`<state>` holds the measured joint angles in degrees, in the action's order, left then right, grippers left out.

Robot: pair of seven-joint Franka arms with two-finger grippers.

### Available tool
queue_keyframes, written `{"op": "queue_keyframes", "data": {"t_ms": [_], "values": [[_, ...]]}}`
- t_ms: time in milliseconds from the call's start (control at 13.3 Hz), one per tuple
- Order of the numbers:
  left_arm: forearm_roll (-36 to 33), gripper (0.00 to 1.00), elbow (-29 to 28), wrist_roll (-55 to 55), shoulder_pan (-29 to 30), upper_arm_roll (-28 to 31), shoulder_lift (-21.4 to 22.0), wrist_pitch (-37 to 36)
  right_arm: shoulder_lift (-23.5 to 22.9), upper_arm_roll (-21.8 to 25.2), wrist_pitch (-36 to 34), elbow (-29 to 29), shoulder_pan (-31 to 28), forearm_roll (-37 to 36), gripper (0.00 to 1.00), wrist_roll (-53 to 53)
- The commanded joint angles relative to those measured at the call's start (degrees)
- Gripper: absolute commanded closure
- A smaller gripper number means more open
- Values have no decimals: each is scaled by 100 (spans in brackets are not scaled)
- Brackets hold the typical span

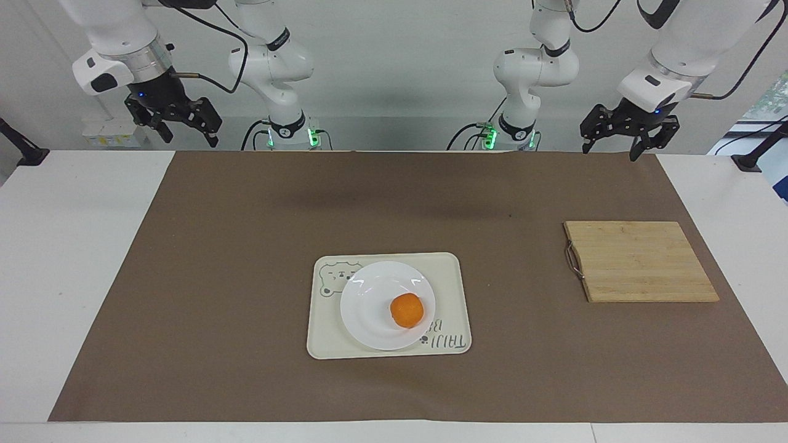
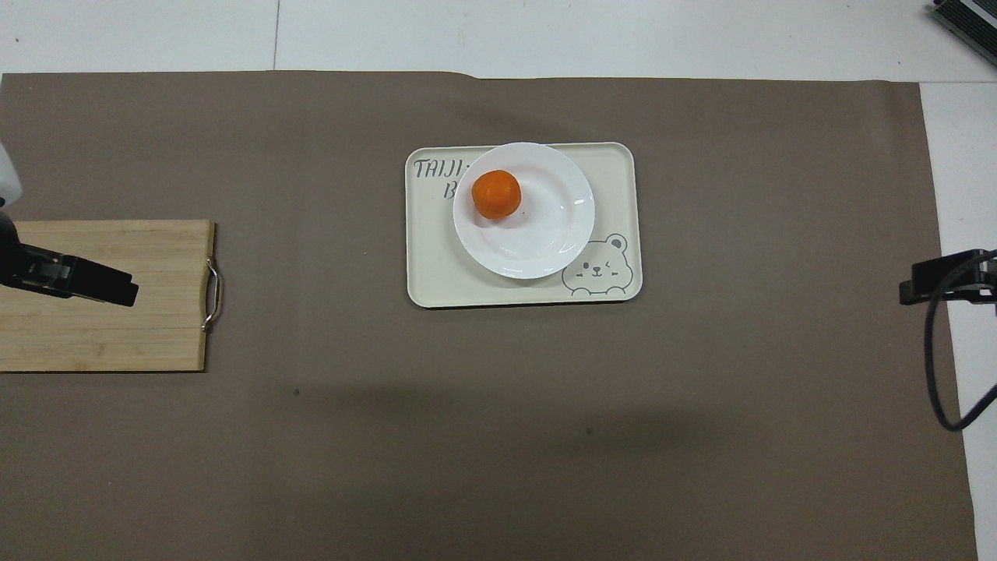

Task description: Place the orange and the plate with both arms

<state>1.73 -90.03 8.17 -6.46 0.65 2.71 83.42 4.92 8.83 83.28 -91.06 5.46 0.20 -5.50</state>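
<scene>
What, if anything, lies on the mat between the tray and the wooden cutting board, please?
Nothing: between the tray and the cutting board only bare brown mat shows, in both the overhead and facing views.

Worktop [image 1: 74, 246]: white surface, largely covered by a brown mat [image 1: 246, 277].

Tray [image 1: 452, 271]: cream, rectangular, rounded corners; bear drawing in one corner, dark lettering "TAIJI" in the corner diagonally across from it. Lies flat on the mat at mid-worktop.

Cutting board [image 1: 640, 261]: pale wood, rectangular, with a metal handle [image 1: 573, 260] on the short edge facing the tray. Lies flat on the mat toward the left arm's end, well apart from the tray.
</scene>
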Motion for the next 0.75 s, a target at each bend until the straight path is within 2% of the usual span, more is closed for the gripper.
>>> {"op": "queue_keyframes", "data": {"t_ms": [0,375,676], "values": [[73,0,-646,-105,-13,-3,511,201,229,-136,214,-298,-54,-143,0,-65],[64,0,-595,-132,-13,-12,485,253,89,-153,215,-53,69,-274,0,-91],[64,0,-568,-132,-13,-21,458,280,88,-145,302,-70,61,-266,0,-56]]}}
